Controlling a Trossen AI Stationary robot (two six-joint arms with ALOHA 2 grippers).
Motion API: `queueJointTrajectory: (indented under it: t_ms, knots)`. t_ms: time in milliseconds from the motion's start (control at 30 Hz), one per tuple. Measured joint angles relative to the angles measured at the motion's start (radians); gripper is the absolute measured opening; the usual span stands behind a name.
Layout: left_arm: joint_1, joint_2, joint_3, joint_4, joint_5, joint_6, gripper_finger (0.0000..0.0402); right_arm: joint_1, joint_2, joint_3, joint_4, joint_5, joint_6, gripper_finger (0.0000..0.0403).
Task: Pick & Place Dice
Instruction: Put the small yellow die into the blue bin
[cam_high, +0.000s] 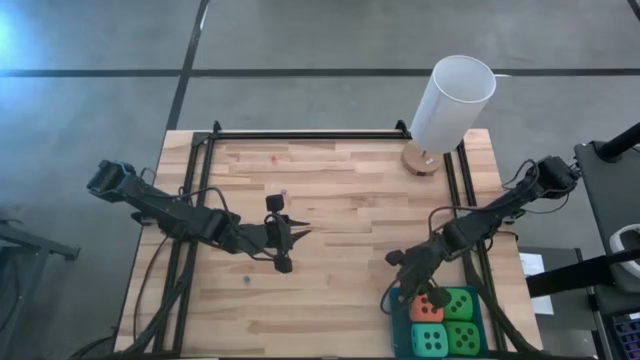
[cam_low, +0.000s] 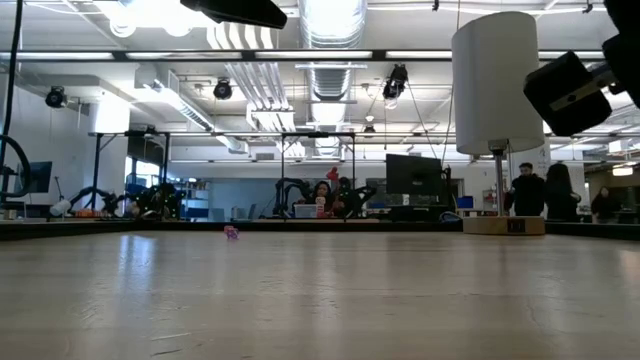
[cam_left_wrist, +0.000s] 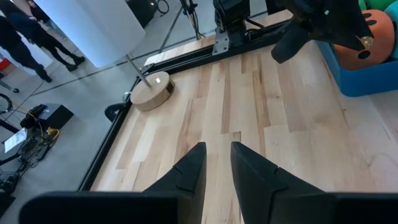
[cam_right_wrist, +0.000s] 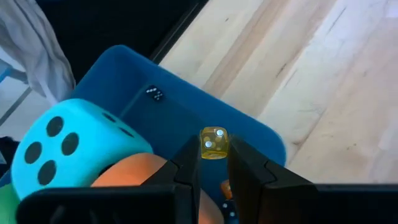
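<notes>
Right fingers (cam_right_wrist: 213, 163) clamped on small yellow die (cam_right_wrist: 213, 142) over blue tray (cam_right_wrist: 180, 106), left fingers (cam_left_wrist: 217, 163) slightly apart

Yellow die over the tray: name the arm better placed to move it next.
Right. The right jaws pinch the small yellow die over the blue tray; the left jaws sit empty at mid-table, away from it.

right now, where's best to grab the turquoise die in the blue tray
From straight above, jaws across two opposite flat sides of the turquoise die: only its top and one side are exposed, with the blue tray wall and the orange-red die crowding it. The right gripper holds a small yellow die.
</notes>
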Motion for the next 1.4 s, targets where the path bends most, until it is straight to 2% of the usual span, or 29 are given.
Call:
queueJointTrajectory:
  t_ms: [233, 533, 833, 1033, 1400]
  knots:
    - [0.000, 0.000, 0.000, 0.000, 0.000, 0.000, 0.0078, 0.000, 0.006, 0.000, 0.007, -0.017, 0.010, 0.0055]
    - [0.000, 0.000, 0.000, 0.000, 0.000, 0.000, 0.0078, 0.000, 0.007, 0.000, 0.024, -0.017, 0.029, 0.0104]
    - [0.000, 0.000, 0.000, 0.001, 0.000, 0.000, 0.0078, 0.000, 0.008, -0.005, 0.019, -0.006, 0.029, 0.0132]
    - [0.000, 0.000, 0.000, 0.001, 0.000, -0.001, 0.0078, -0.001, 0.009, -0.043, 0.015, 0.070, 0.029, 0.0139]
    - [0.000, 0.000, 0.000, 0.001, 0.000, -0.007, 0.0078, -0.002, 0.005, -0.048, 0.016, 0.073, 0.054, 0.0123]
